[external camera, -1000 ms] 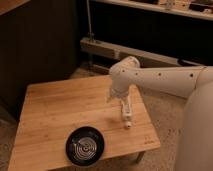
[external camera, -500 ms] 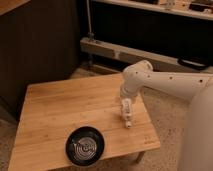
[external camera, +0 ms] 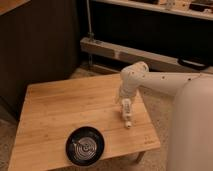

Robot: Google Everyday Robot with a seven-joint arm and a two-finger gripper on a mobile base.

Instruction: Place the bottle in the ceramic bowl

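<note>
The bottle (external camera: 127, 114) is small, slim and white and sits on the wooden table (external camera: 60, 110) near its right edge, cap end toward the front. My gripper (external camera: 124, 101) hangs from the white arm (external camera: 150, 82) directly over the bottle's back end, still several centimetres above it. The ceramic bowl (external camera: 85, 145) is round, glossy black with shiny rings inside, and stands near the table's front edge, to the left of and in front of the bottle. The bowl holds nothing.
A dark wall panel (external camera: 40, 45) rises behind and left of the table. A low metal rail (external camera: 120, 52) runs along the floor behind it. My white body (external camera: 192, 130) fills the right side.
The arm's wrist and elbow have shifted to the right and down over the table's right side. The bottle and the bowl have stayed in place.
</note>
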